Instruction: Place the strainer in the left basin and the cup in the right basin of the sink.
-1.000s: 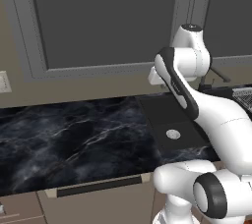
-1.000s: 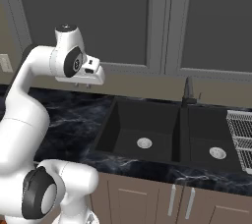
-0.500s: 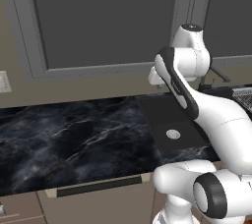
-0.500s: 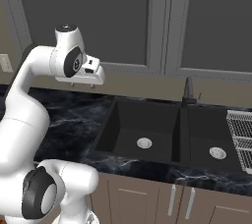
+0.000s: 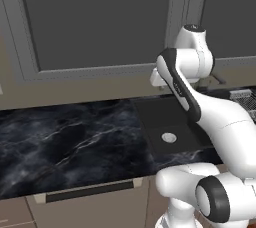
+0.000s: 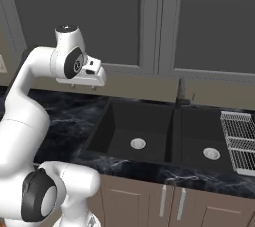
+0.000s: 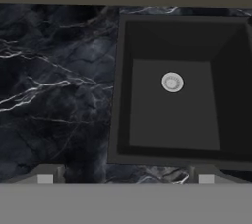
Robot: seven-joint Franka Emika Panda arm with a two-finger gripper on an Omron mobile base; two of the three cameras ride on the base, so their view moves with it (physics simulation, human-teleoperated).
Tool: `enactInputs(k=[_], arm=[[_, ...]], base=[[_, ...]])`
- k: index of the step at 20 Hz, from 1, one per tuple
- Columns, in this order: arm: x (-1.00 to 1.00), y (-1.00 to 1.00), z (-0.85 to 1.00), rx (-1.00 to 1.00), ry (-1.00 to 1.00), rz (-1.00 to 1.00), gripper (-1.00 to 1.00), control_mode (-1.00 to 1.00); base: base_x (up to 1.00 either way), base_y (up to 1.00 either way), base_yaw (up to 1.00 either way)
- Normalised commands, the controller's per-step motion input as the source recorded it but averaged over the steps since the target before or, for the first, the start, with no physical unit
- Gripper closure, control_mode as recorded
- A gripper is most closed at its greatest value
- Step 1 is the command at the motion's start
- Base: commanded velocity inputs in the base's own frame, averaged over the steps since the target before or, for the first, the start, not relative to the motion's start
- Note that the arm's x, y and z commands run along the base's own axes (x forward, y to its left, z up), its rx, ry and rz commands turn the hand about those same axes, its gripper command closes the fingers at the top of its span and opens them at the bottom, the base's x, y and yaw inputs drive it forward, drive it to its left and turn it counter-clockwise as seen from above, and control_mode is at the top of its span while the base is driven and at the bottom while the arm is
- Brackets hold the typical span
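In the hand view the two fingers (image 7: 45, 178) stand spread wide at the bottom corners of the frame, with nothing between them. The gripper (image 7: 125, 179) hangs high over the seam where the counter (image 7: 54, 90) meets the left basin (image 7: 172, 110). That basin fills the right half of the hand view, its round silver drain (image 7: 172, 82) near the centre. In the right base view the sink (image 6: 169, 129) sits mid-frame: the wider left basin toward the middle, the narrower right basin (image 6: 206, 141) beside it toward the right. A wire drying rack (image 6: 240, 139) lies at the right edge, a dark faucet (image 6: 180, 91) behind the divider.
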Motion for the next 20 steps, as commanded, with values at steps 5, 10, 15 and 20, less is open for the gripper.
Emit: enactInputs(k=[5,10,15,20], arm=[[0.0,0.0,0.0,0.0,0.0,0.0,-1.0,1.0],[0.0,0.0,0.0,0.0,0.0,0.0,-1.0,1.0],[0.0,0.0,0.0,0.0,0.0,0.0,-1.0,1.0],[0.0,0.0,0.0,0.0,0.0,0.0,-1.0,1.0]], base=[[-0.01,-0.61,0.02],[-0.01,-0.64,0.0],[0.0,-0.61,0.0],[0.0,-0.62,0.0]])
